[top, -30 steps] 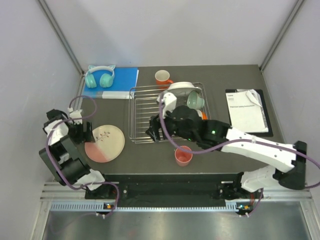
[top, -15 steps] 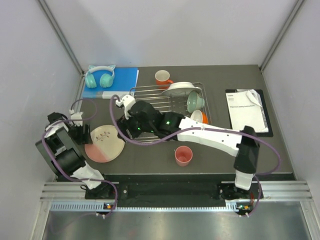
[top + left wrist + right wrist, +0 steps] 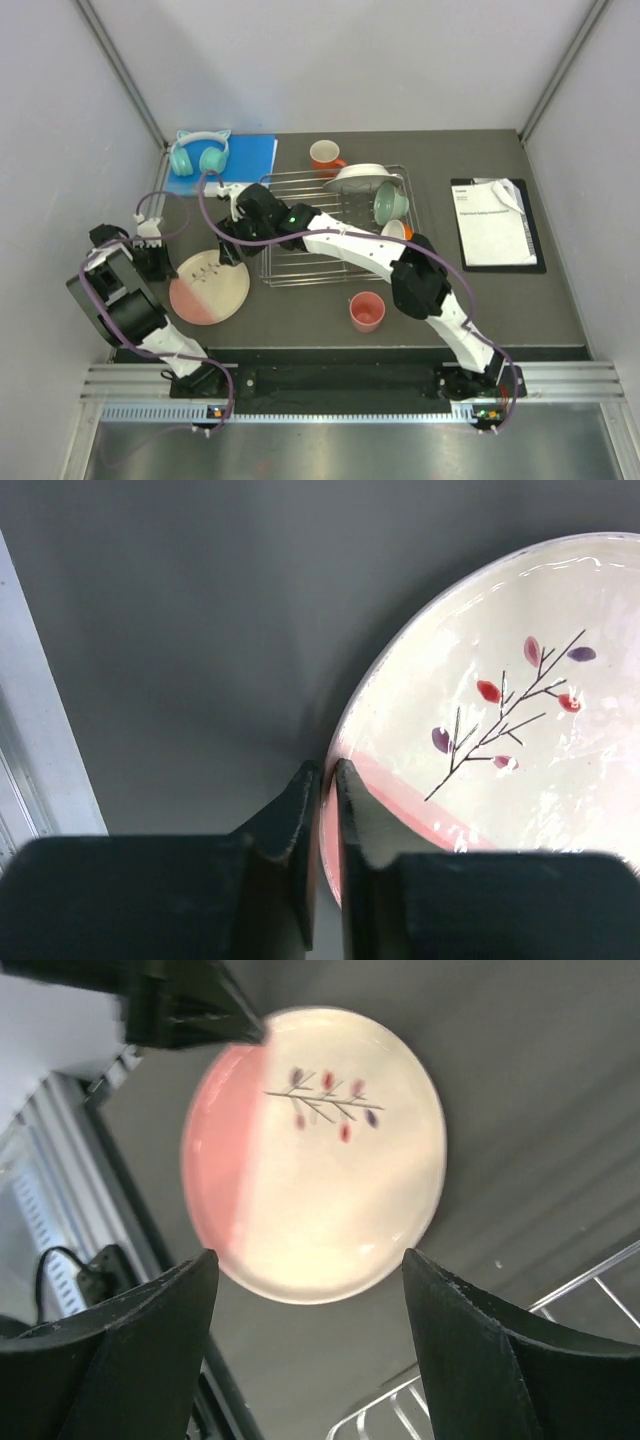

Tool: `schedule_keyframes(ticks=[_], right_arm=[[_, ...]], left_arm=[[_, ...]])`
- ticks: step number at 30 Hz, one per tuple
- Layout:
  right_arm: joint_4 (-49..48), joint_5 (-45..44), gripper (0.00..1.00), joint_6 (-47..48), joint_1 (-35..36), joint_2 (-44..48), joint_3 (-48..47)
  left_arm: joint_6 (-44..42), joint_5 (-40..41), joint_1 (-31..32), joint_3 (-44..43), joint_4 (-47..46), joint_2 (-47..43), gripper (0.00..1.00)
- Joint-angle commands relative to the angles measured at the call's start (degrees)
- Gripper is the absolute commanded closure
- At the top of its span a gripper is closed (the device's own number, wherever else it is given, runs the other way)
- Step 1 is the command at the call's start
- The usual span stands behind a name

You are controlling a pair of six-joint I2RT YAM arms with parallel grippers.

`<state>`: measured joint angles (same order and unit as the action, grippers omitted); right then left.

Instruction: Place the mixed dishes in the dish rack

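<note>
The pink-and-cream sprig plate [image 3: 210,288] [image 3: 500,710] [image 3: 320,1200] lies on the table left of the dish rack [image 3: 300,225]. My left gripper [image 3: 160,262] [image 3: 328,770] is shut on the plate's left rim, one finger above and one below. My right gripper [image 3: 226,252] [image 3: 310,1255] hovers open above the plate's right side, touching nothing. The rack holds a white plate [image 3: 360,177], a mint-green bowl [image 3: 392,203] and an orange bowl [image 3: 398,232]. An orange mug [image 3: 325,155] stands behind the rack; a pink cup [image 3: 366,311] stands in front of it.
Teal cat-ear headphones [image 3: 200,155] rest on a blue book [image 3: 250,158] at the back left. A black clipboard with paper [image 3: 495,222] lies at the right. The right arm stretches across the rack's front. The rack's corner wires [image 3: 590,1290] show beside the right fingers.
My left gripper has closed onto the plate's rim. The right arm has swung left from the rack's front to above the sprig plate.
</note>
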<state>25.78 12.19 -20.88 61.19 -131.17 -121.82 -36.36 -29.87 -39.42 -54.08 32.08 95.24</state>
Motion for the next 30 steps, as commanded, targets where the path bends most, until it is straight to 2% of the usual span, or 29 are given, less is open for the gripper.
schedule_keyframes(ticks=[1,6,14,22,25,26,30], right_arm=[[2.4,2.1,0.27,-2.7,-0.1,-4.5,-8.3],[0.7,1.3,0.27,-3.4,0.2,-5.7,-7.4],[1.6,0.8,0.27,-3.6,1.1,-8.7,-11.8],[5.7,-7.0,0.27,3.1,6.5,-2.3,-11.8],[7.2,-11.8,0.27,7.2,10.0,2.7,-8.7],[7.1,-13.9,0.27,9.0,11.7,4.2,-5.0],[6.7,-14.1,0.27,9.3,13.7,12.7,5.8]], left_arm=[[-3.4,5.1,-0.7,3.1,-1.3,6.7,0.91],[-6.4,6.7,-4.2,1.2,-0.1,8.7,1.0],[-9.7,9.2,-9.0,-1.1,0.5,8.9,1.0],[-11.1,10.5,-10.2,-4.1,2.1,5.5,1.0],[-13.2,10.6,-10.2,-4.2,3.0,2.1,1.0],[-14.3,10.6,-10.2,-4.1,3.3,0.5,1.0],[-18.2,11.1,-10.2,-3.2,3.8,-2.5,1.0]])
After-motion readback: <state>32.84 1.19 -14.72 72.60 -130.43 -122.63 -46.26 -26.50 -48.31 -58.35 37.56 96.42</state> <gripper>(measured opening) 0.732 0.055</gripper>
